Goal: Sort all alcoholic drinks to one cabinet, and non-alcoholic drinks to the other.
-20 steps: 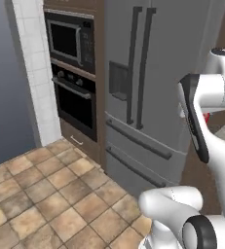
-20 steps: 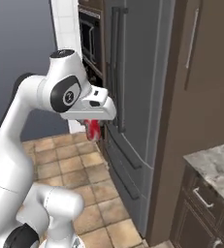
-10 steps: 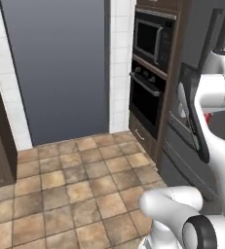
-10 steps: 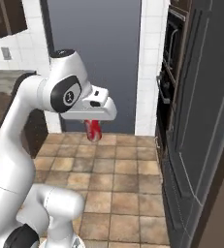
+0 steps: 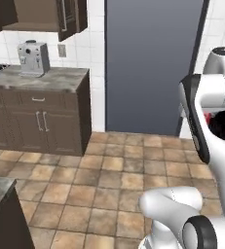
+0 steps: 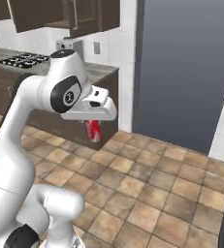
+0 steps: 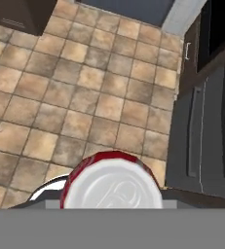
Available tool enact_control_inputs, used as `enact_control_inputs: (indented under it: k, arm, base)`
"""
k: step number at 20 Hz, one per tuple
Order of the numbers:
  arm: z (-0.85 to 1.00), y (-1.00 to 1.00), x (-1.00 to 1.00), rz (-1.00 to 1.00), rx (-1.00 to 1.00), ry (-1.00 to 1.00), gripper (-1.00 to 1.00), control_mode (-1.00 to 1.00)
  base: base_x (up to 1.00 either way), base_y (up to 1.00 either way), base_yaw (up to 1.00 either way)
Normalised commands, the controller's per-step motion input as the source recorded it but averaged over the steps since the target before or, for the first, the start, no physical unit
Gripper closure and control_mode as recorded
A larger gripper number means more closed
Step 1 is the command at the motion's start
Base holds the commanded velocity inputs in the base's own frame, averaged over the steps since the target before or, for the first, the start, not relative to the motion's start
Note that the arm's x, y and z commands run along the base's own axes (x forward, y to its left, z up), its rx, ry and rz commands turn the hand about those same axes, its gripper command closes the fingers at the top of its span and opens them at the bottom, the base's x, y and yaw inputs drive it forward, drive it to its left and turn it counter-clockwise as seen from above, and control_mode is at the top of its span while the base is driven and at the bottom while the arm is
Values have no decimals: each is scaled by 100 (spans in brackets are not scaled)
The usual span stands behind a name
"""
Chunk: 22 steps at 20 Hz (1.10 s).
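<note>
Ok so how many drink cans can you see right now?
1. A red can with a silvery top is held in the gripper, hanging below the hand above the tiled floor. Others may be out of sight.

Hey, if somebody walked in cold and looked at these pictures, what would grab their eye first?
Probably the red can with its silvery top, held in the gripper and seen from above over the tiled floor in the hand view. Next, the big white arm in the foreground of the right base view, with the can hanging red beneath its hand. Behind it stand a tall grey panel and a dark counter bearing a coffee machine.
</note>
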Motion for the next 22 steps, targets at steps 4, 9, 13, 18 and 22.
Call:
enact_control_inputs:
  k: [4, 9, 13, 18, 22]
  arm:
    - [0, 0, 0, 0, 0, 0, 100, 100]
    - [0, 0, 0, 0, 0, 0, 100, 100]
    - [0, 0, 0, 0, 0, 0, 100, 100]
    - [0, 0, 0, 0, 0, 0, 100, 100]
    - [0, 0, 0, 0, 0, 0, 100, 100]
  base:
    - [9, 0, 70]
    - [75, 0, 52]
    - [100, 0, 37]
    - [100, -1, 42]
    - [100, -7, 46]
